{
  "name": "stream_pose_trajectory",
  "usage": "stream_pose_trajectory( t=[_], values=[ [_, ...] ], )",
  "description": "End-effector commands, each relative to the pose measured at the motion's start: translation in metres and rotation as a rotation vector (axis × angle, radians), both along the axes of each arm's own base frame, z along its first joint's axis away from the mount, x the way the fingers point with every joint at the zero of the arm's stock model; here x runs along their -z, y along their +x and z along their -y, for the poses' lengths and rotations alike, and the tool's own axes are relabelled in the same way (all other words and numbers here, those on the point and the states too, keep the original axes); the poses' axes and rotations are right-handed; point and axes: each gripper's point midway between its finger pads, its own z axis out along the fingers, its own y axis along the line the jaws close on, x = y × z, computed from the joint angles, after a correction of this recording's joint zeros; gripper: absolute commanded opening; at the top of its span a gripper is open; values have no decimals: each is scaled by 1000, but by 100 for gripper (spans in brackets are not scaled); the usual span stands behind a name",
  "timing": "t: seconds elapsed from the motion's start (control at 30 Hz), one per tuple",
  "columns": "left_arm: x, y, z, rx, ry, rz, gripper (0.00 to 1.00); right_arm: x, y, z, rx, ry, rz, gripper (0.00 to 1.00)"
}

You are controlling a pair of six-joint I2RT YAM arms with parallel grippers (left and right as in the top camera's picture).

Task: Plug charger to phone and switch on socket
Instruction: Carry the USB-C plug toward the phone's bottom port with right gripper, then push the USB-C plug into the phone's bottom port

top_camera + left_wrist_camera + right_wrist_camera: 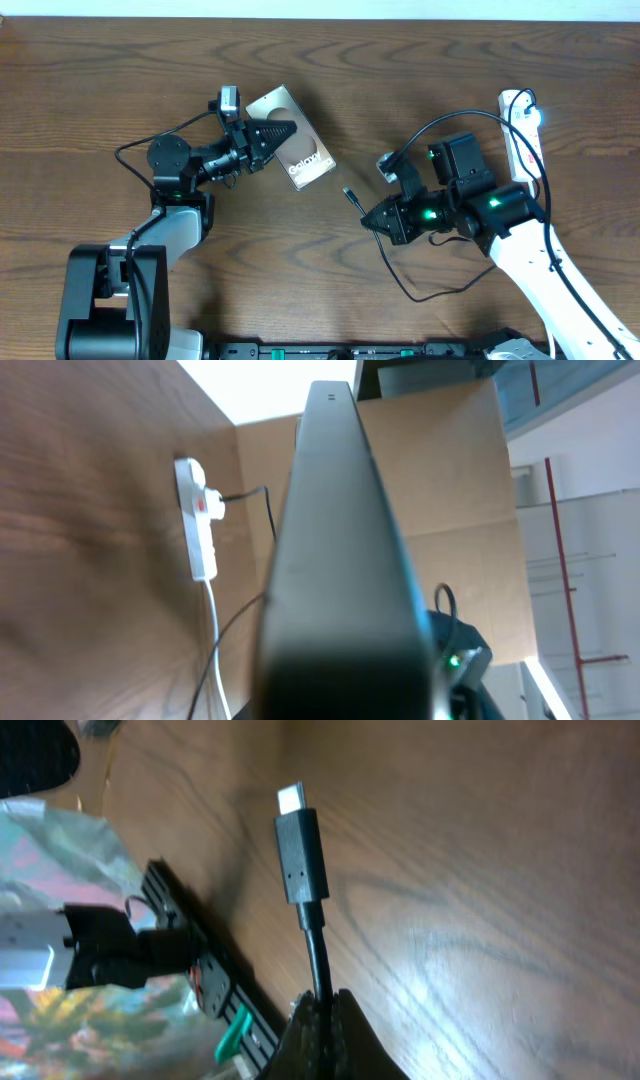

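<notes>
Left arm [185, 220]: black joint housings, silver-grey link, black block base, looped thin black cable, small green light.
Left tool [290, 131]: black, tapered.
Right arm [530, 260]: white link, black joints, two green lights.
Right tool [367, 222]: black, wedge-shaped.

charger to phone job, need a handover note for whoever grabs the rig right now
Left gripper: shut on the phone, left of centre.
Right gripper: shut on the charger cable just behind its connector, tip free, aimed toward the phone.
Socket: far right, charger cable runs to it.
Done: both grasps.
To do: insert connector, then switch on the socket; switch state unreadable.
</notes>
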Motion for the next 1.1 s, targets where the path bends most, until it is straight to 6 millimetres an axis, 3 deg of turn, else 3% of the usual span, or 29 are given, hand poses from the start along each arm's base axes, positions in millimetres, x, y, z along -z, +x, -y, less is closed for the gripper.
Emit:
stream_pose_trajectory(
  t=[0.0, 0.37, 1.07],
  values=[
    [-10, -3, 2, 43, -10, 1, 7, -9, -2, -8, 21, 55, -25, 1],
    [-6, 7, -2, -14, -23, -38, 7, -15, -11, -35, -69, 64, 65, 1],
    [-6, 7, -2, -15, -16, -24, 7, -23, -6, -33, -51, 57, 123, 1]
  ],
)
